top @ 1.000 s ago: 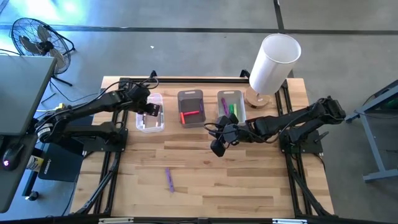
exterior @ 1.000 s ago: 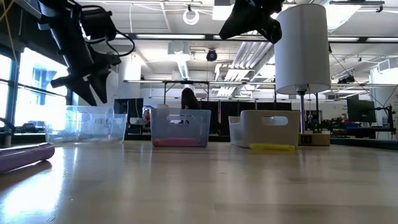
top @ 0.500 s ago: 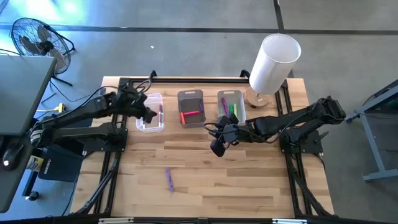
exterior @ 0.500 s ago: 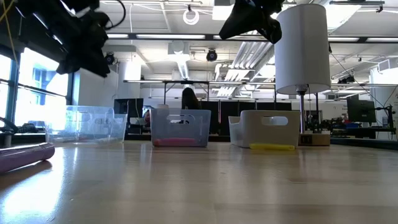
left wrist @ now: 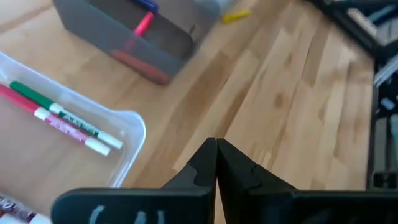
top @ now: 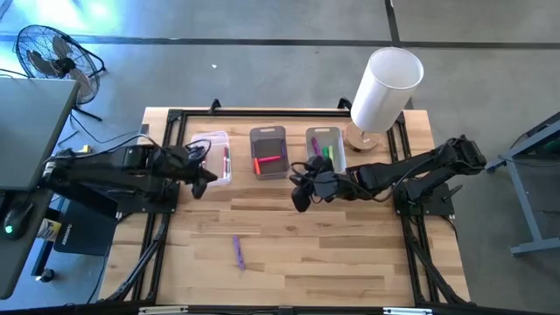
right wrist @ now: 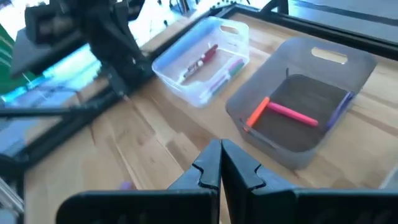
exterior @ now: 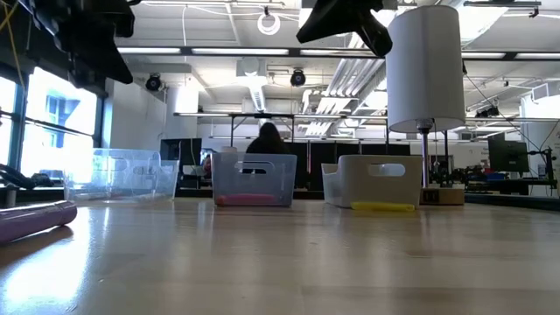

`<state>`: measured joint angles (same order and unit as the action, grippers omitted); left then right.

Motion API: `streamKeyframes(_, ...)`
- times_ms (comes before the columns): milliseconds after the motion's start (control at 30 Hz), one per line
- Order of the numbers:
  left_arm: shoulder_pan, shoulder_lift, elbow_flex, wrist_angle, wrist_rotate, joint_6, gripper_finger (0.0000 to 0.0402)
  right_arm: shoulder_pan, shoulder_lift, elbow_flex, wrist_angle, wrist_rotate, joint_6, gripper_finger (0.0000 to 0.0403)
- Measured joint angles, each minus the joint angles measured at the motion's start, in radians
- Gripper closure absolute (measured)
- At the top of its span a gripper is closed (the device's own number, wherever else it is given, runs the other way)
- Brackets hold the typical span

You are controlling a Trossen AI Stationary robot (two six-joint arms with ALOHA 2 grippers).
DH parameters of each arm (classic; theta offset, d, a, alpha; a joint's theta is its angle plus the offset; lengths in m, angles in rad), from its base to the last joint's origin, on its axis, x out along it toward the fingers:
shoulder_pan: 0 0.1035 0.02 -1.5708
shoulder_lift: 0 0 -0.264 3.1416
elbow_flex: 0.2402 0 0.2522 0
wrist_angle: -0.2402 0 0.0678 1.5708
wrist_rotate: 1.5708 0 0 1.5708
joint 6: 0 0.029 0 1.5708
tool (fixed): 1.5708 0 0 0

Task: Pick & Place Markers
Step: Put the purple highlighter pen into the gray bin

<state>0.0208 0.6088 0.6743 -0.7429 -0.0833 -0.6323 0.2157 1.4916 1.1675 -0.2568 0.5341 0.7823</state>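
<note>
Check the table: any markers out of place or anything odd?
Two strays: a purple marker lies loose on the near table, and a yellow marker sits on the wood beside the white bin. Nothing looks spilled or damaged.

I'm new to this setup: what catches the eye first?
A tall white cylinder stands at the table's far right corner. Three bins in a row hold markers: clear bin, grey bin, white bin. A lone purple marker lies on the bare wood nearer the front.

No text, label, brand or number can be read anywhere in these views.
</note>
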Motion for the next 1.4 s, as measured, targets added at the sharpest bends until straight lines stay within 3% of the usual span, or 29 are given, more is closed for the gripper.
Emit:
streamKeyframes(267, -0.112, 0.000, 0.000, -0.052, -0.068, 0.000, 0.0399, 0.040, 0.001, 0.000, 0.023, 0.016, 0.082, 0.0403)
streamKeyframes(600, -0.176, 0.000, 0.000, -0.044, -0.111, 0.000, 0.0399, 0.162, 0.002, 0.000, -0.002, 0.077, 0.146, 0.0402)
streamKeyframes(867, -0.179, 0.000, 0.000, -0.045, -0.100, 0.001, 0.0399, 0.277, 0.126, 0.067, -0.008, 0.164, 0.272, 0.0402)
streamKeyframes(1033, -0.179, 0.000, 0.000, -0.045, -0.051, 0.041, 0.0399, 0.274, 0.353, 0.335, -0.109, 0.146, 0.295, 0.0403)
streamKeyframes(1300, -0.179, -0.004, 0.000, -0.122, 0.046, 0.053, 0.0399, 0.198, 0.767, 0.999, -0.583, -0.027, 0.528, 0.0403)
streamKeyframes(1400, -0.179, -0.013, 0.000, -0.188, 0.048, 0.061, 0.0399, 0.173, 0.904, 1.192, -0.678, -0.081, 0.577, 0.0403)
